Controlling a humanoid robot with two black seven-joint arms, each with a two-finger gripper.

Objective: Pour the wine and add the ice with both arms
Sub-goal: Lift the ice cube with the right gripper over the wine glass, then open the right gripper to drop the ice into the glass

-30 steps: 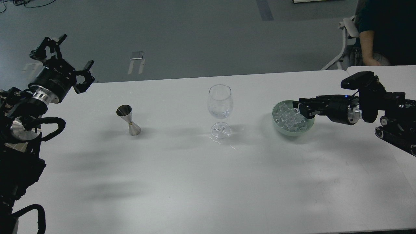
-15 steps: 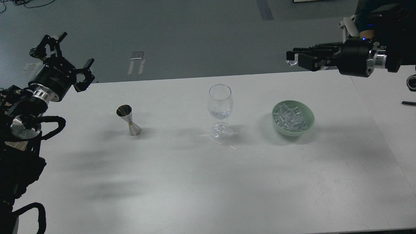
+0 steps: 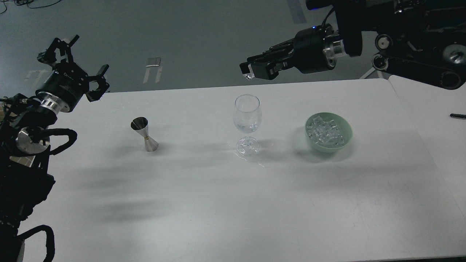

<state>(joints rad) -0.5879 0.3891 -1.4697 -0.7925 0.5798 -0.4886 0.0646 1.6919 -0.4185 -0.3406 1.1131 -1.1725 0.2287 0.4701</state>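
A clear wine glass stands upright at the table's middle, with a little clear wine in the bottom of its bowl. A pale green bowl to its right holds several clear ice cubes. My right gripper hangs just above the glass's rim, shut on one ice cube at its fingertips. My left gripper is open and empty, raised at the far left, well apart from a steel jigger that stands left of the glass.
The white table has a second table edge at the right with a small black item on it. A few clear splashes lie by the glass's foot.
My right gripper rose out of the green bowl with an ice cube and swung left to above the wine glass. My left arm barely moved.
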